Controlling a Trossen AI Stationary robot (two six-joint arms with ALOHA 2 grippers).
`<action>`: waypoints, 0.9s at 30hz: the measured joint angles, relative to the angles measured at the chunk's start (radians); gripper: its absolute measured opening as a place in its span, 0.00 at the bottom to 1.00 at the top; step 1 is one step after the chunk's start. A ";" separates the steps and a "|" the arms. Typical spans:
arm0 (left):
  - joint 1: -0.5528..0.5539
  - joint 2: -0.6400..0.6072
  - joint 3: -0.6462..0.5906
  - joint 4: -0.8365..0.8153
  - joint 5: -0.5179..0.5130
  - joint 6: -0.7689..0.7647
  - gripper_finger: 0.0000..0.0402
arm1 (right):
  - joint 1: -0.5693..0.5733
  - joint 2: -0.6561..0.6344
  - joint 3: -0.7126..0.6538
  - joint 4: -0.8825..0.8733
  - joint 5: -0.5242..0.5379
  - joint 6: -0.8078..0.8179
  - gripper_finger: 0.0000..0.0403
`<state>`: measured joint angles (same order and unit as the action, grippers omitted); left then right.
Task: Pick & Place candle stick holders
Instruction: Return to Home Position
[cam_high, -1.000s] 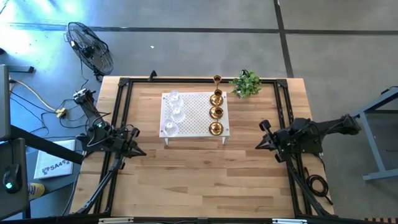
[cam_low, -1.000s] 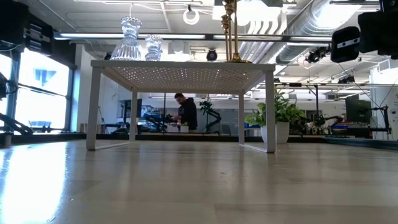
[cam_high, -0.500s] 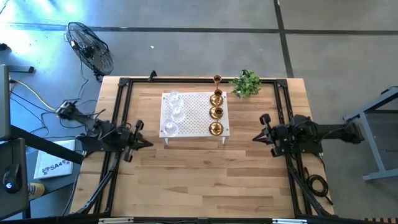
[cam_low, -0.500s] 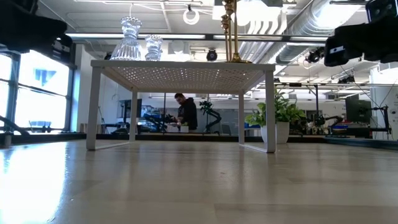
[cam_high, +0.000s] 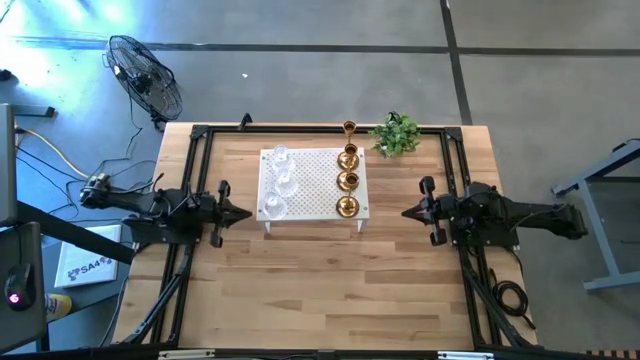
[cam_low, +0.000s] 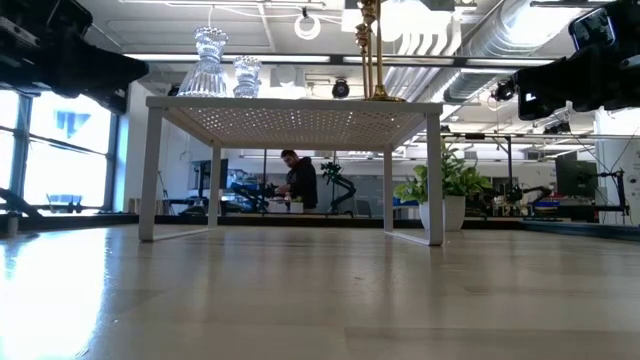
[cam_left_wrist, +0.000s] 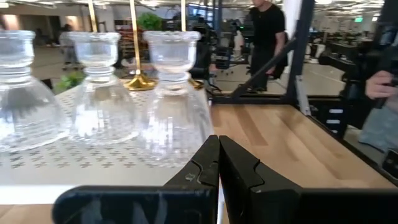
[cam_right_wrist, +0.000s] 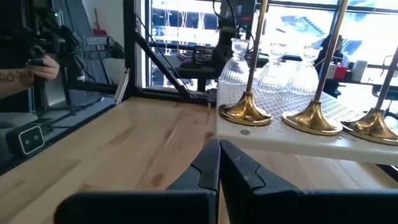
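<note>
Left gripper (cam_high: 240, 213): fingers pressed together, nothing held. It hangs above the light wooden table (cam_high: 320, 290) at its left side, pointing inward, tips near the front-left corner of the white perforated platform (cam_high: 315, 190) but apart from it.

Right gripper (cam_high: 408, 213): also closed and empty, mirrored on the right side, pointing inward, farther from the platform's front-right corner.

The platform sits between the two grippers, toward the table's far edge. Three clear ribbed glass candle stick holders (cam_high: 283, 183) stand upright in a row along its left-arm side. Three shiny gold candle stick holders with round bases (cam_high: 347, 181) stand upright in a row along its right-arm side. Both rows run front to back, across the line the grippers point along. Glass row is nearer the left arm, gold row nearer the right. The left wrist view shows the glass ones right ahead of that arm's fingers; the right wrist view shows the gold bases ahead and slightly off to one side.

A small green leafy plant (cam_high: 397, 135) sits at the far edge, right of the platform.

Judgement: placing looks finished, only retreat to rest remains. Since every holder lies ahead of a gripper, backing each arm out along its own line should keep clear; left arm has less margin at the platform corner.
</note>
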<state>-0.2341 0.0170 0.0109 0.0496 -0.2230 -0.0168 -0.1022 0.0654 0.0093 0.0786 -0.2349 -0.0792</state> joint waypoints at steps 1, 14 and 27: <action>0.010 0.000 0.000 0.000 0.001 -0.003 0.00 | -0.002 0.000 0.000 0.001 0.000 0.000 0.00; 0.143 0.000 0.000 -0.002 0.016 -0.014 0.00 | -0.006 0.000 0.000 -0.040 0.170 -0.007 0.00; 0.182 0.000 0.000 -0.001 0.012 0.014 0.00 | -0.006 0.000 0.000 -0.049 0.177 -0.037 0.00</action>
<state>-0.0521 0.0174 0.0109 0.0488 -0.2113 -0.0025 -0.1081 0.0654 0.0090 0.0299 -0.0575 -0.1164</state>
